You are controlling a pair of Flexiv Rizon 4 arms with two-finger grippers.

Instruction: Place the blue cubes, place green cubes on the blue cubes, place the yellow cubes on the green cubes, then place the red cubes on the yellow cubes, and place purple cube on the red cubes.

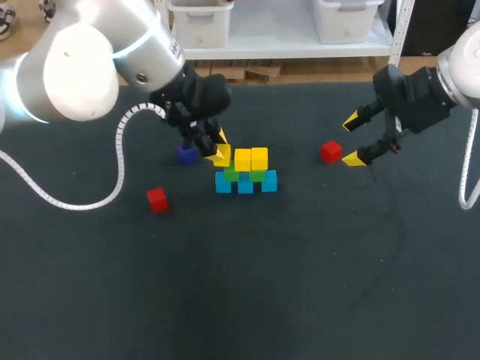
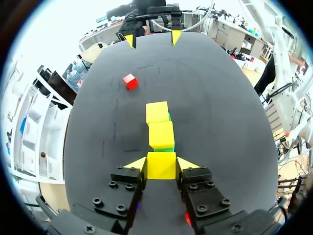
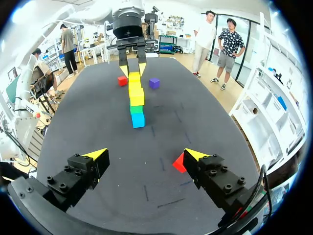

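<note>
Left gripper (image 2: 161,164) pinches a yellow cube (image 2: 161,169) between both fingertips, ending the yellow row above green cubes (image 1: 231,175) and blue cubes (image 1: 245,184) | right gripper (image 3: 145,154) spread wide, empty, red cube (image 3: 179,163) just beside one finger | second red cube (image 1: 157,199), purple cube (image 1: 186,154) still unstacked.

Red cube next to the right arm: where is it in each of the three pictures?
Head view: red cube right of the stack, close to the right tool.
Left wrist view: red cube beyond the stack, short of the right tool.
Right wrist view: red cube beside one tip of the right tool, partly hidden.
Shared landmark: the stack of blue, green and yellow cubes.
</note>
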